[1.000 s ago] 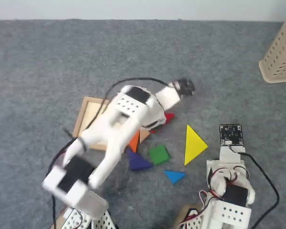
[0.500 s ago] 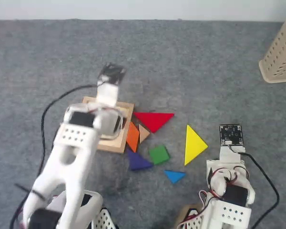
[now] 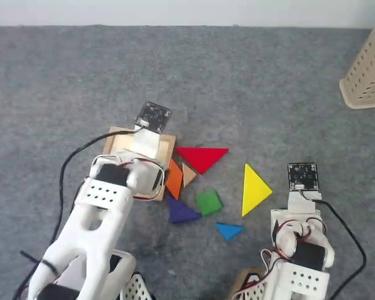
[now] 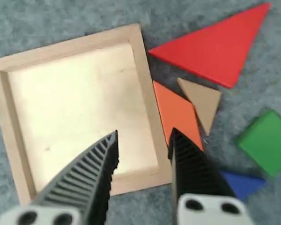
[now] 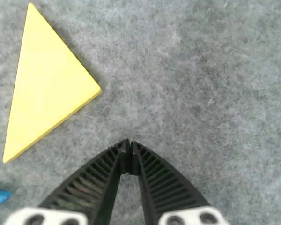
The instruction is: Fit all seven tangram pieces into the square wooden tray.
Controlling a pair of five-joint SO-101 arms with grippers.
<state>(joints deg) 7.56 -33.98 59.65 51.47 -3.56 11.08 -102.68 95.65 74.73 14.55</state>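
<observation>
progress 0/7 | wooden tray (image 4: 65, 44) bare; all seven pieces loose on bench at its 3–5 o'clock (orange piece (image 4: 178, 112) just beside rim) | left pincer (image 4: 144, 135) apart, empty, over tray edge | right pincer (image 5: 127, 143) together, yellow triangle (image 3: 255, 187) at its 9 o'clock

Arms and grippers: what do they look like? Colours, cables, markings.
The left arm and right arm are white plastic shells with rows of small holes. Each has a black square camera board and a black cable; red and white wires show at the right arm's joints. The left gripper and right gripper have black ribbed fingers on pale bases.
</observation>
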